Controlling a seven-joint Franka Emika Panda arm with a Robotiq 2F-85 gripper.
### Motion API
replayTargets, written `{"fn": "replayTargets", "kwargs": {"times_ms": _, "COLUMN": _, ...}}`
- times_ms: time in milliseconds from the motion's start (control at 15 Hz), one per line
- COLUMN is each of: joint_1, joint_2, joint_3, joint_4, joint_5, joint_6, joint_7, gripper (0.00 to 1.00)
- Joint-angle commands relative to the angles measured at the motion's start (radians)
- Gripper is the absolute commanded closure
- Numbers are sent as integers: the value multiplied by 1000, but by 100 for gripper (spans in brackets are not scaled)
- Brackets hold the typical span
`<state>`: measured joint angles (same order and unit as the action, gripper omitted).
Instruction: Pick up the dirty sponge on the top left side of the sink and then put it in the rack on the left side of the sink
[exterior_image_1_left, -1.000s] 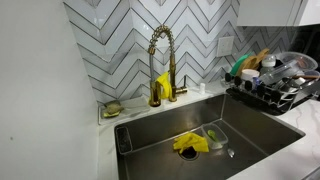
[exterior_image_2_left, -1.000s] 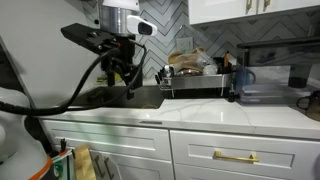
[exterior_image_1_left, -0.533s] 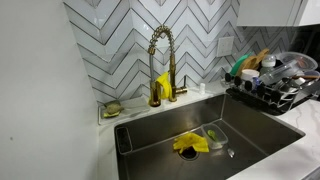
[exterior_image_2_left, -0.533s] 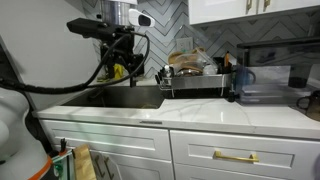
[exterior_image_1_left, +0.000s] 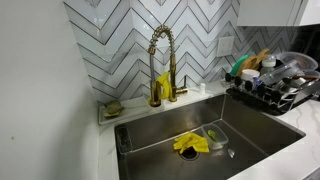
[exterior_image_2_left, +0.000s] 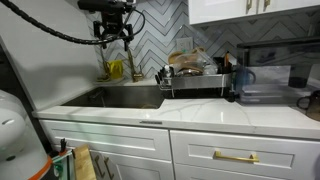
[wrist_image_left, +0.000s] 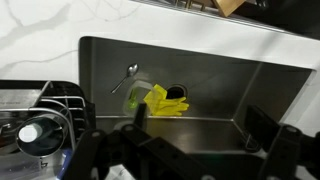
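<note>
Claw (exterior_image_2_left: 116, 28) hangs high over the sink (exterior_image_2_left: 120, 97) in an exterior view, near the top edge of the shot and well clear of everything below. In the wrist view I see its dark fingers (wrist_image_left: 268, 135) spread wide with nothing between them, so it is apart and empty.

I find the dirty sponge (exterior_image_1_left: 113, 109) on the ledge at the back left corner of the sink, left of the brass faucet (exterior_image_1_left: 160, 60) and apart from it. It is a small flat pad, dull olive-brown on the face I can see. It is too small for me to read any texture.

I see the rack (exterior_image_1_left: 122, 138) as a narrow steel-grey holder on the left inside wall of the basin, just below the sponge's corner, in the same metal tone as the sink. I can't tell if anything is in it.

On the basin floor a crumpled yellow rubber glove lies just beside a clear plastic tray (exterior_image_1_left: 221, 130) holding a green scrubber (exterior_image_1_left: 212, 135). A black dish rack (exterior_image_1_left: 275, 88) loaded with dishes stands on the counter (exterior_image_2_left: 230, 112) to the right of the sink.
</note>
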<state>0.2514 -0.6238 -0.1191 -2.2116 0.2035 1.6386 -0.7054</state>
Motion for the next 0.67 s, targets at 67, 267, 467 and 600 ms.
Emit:
{"fn": "replayTargets", "kwargs": {"times_ms": 67, "joint_1": -35, "joint_2": 8, "joint_3": 21, "joint_4": 3, "joint_5": 9, "joint_6": -4, "joint_7": -9, "gripper": 0}}
{"fn": "replayTargets", "kwargs": {"times_ms": 267, "joint_1": -45, "joint_2": 8, "joint_3": 16, "joint_4": 2, "joint_5": 8, "joint_6": -4, "joint_7": -10, "gripper": 0}}
{"fn": "replayTargets", "kwargs": {"times_ms": 467, "joint_1": -45, "joint_2": 8, "joint_3": 17, "joint_4": 2, "joint_5": 8, "joint_6": -4, "joint_7": -10, "gripper": 0}}
{"fn": "replayTargets", "kwargs": {"times_ms": 600, "joint_1": -45, "joint_2": 8, "joint_3": 17, "joint_4": 2, "joint_5": 8, "joint_6": -4, "joint_7": -10, "gripper": 0}}
